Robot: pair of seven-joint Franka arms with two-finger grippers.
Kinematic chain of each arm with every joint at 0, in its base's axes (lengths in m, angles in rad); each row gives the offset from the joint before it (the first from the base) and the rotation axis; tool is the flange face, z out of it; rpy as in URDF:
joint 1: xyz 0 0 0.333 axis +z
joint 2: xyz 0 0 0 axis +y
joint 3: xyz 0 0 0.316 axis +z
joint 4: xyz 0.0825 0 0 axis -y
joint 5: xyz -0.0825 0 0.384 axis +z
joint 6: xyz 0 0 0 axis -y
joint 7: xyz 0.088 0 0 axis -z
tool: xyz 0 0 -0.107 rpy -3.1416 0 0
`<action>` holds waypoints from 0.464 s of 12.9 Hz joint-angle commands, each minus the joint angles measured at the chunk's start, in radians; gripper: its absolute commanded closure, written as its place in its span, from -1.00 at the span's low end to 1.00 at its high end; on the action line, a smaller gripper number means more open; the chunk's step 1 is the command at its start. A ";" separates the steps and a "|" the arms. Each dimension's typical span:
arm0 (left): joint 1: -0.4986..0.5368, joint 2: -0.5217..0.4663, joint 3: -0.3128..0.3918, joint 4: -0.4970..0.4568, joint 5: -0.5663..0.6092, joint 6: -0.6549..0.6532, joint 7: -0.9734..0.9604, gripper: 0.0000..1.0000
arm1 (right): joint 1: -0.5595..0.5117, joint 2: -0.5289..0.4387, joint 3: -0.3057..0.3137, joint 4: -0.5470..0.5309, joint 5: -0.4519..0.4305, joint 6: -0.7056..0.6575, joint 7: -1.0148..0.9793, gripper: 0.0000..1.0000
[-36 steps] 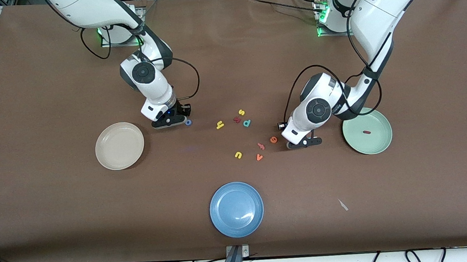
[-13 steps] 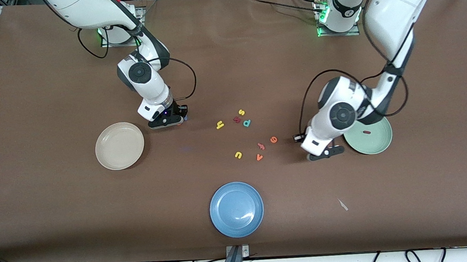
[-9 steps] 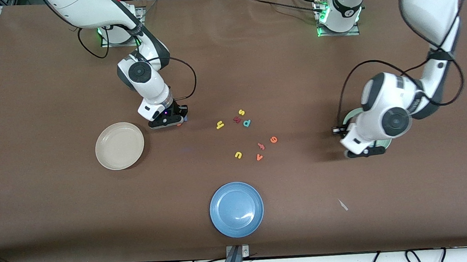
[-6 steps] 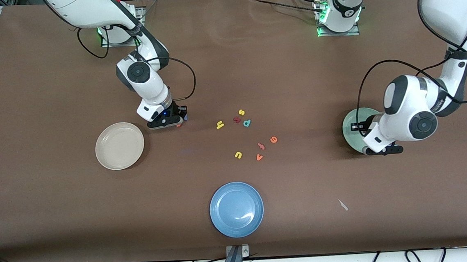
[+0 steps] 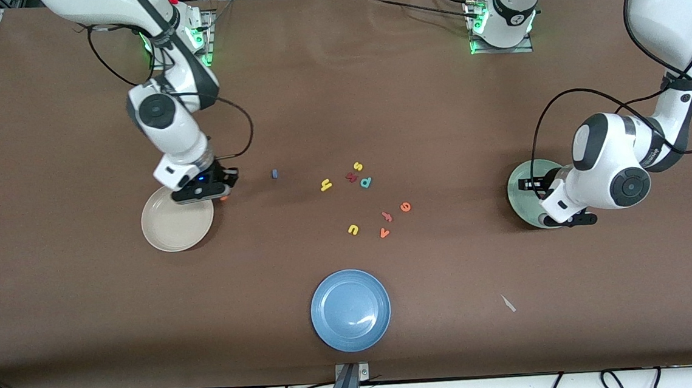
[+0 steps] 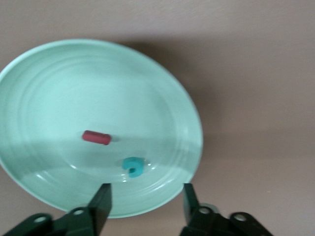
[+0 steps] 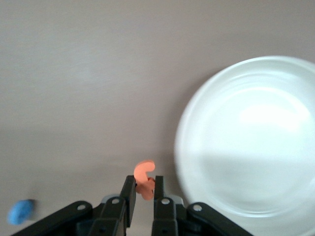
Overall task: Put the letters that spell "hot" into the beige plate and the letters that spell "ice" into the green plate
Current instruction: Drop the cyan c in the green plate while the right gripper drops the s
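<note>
Right tool [image 7: 142, 189] pinches orange t [image 7: 144, 178] at stem, over surface just beside beige plate [image 5: 169, 234]. Left tool [image 6: 145, 204] open over green plate [image 6: 59, 98]; c [image 6: 133, 166] and i [image 6: 96, 137] lie inside. Foam letters likely light, soft; grip edges gently.

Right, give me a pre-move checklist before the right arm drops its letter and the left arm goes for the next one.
1. Right gripper shut on the orange t: ok.
2. Right gripper over the beige plate: not ok, it hangs at the rim; the wrist view shows bare table under the t.
3. Beige plate free of letters: ok.
4. Left gripper open and holding nothing: ok.
5. Teal c and dark red i lying in the green plate: ok.
6. Orange e in the open on the table: ok.
</note>
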 commanded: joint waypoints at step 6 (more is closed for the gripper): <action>-0.226 0.081 -0.110 0.140 0.009 0.136 -0.591 -1.00 | -0.099 -0.022 0.010 -0.014 0.000 -0.024 -0.136 0.26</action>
